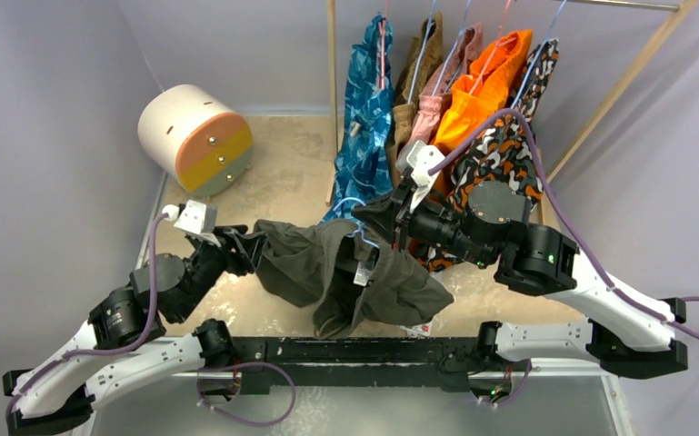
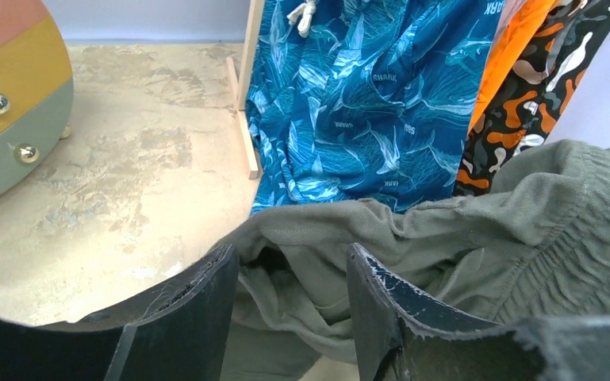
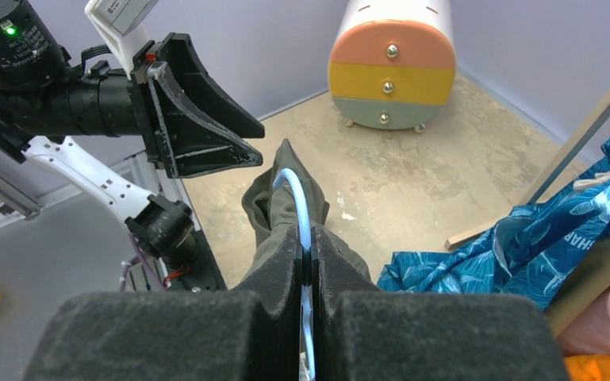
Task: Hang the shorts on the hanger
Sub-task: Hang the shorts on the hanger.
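Observation:
The dark olive-green shorts [image 1: 327, 268] hang draped in mid-air between my two arms, above the table's near edge. They also show in the left wrist view [image 2: 460, 230] and the right wrist view [image 3: 266, 214]. My right gripper [image 3: 307, 238] is shut on the thin light-blue wire of the hanger [image 3: 295, 190], which runs down into the shorts' fabric; most of the hanger is hidden by cloth. In the top view the right gripper [image 1: 377, 218] is at the shorts' top middle. My left gripper [image 2: 289, 270] is half open, jaws partly apart, with a fold of the shorts between them; it is at the shorts' left end [image 1: 250, 247].
A wooden rack [image 1: 332, 91] at the back holds blue patterned shorts [image 1: 364, 118], tan, pink, orange [image 1: 486, 86] and camouflage [image 1: 500, 154] garments close behind my right gripper. A round drawer cabinet [image 1: 195, 138] stands at the back left. Purple walls close in both sides.

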Motion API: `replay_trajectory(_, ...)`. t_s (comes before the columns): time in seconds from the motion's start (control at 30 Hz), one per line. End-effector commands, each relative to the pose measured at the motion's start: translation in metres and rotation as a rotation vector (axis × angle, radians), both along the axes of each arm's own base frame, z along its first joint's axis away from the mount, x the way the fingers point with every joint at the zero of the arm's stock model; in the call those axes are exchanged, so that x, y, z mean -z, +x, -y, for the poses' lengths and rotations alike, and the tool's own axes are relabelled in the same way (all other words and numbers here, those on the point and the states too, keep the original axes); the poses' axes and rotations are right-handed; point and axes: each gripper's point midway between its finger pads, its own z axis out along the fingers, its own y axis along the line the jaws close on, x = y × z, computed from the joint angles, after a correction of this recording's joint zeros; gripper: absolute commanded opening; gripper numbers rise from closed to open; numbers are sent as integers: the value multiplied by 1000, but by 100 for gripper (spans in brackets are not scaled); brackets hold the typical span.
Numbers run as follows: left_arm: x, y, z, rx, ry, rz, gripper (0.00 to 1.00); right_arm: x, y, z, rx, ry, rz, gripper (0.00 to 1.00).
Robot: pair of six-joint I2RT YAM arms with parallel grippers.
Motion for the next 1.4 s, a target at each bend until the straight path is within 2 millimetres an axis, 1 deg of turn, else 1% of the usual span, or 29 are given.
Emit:
replay_trajectory(0.0,-21,2,0,4,-13,56,51,-34,-8,7,-23,122,25,0)
replay_trajectory(0.17,-15,5,2,-14,3,34,49,-36,-8,11,-16,132,27,0)
replay_trajectory(0.3,-7,10,-2,-60,27,3,51,-32,-6,11,-5,123,25,0)
replay_trajectory(0.37,-7,6,2,-25,30,-5,52,-30,-5,11,0,117,23,0)
replay_trajectory(0.47,-16,-2,8,38,-5,7,54,-25,-3,10,9,106,23,0)
replay_trajectory(0.53,-23,-3,3,28,-26,24,55,-24,-2,9,10,100,22,0)
replay_trajectory(0.6,-25,0,-8,-19,-26,36,56,-24,-2,8,7,101,24,0)
replay_trajectory(0.67,-23,4,-18,-71,-7,40,57,-24,-3,8,4,101,26,0)
replay_trajectory(0.73,-18,6,-23,-103,22,32,57,-26,-4,9,-1,104,28,0)
replay_trajectory(0.8,-15,8,-21,-104,50,26,58,-26,-5,9,-6,105,30,0)
replay_trajectory(1.13,-6,16,6,-54,107,4,58,-31,-11,12,-31,120,34,0)
replay_trajectory(1.37,0,13,7,-39,102,-14,58,-29,-11,16,-20,123,33,0)
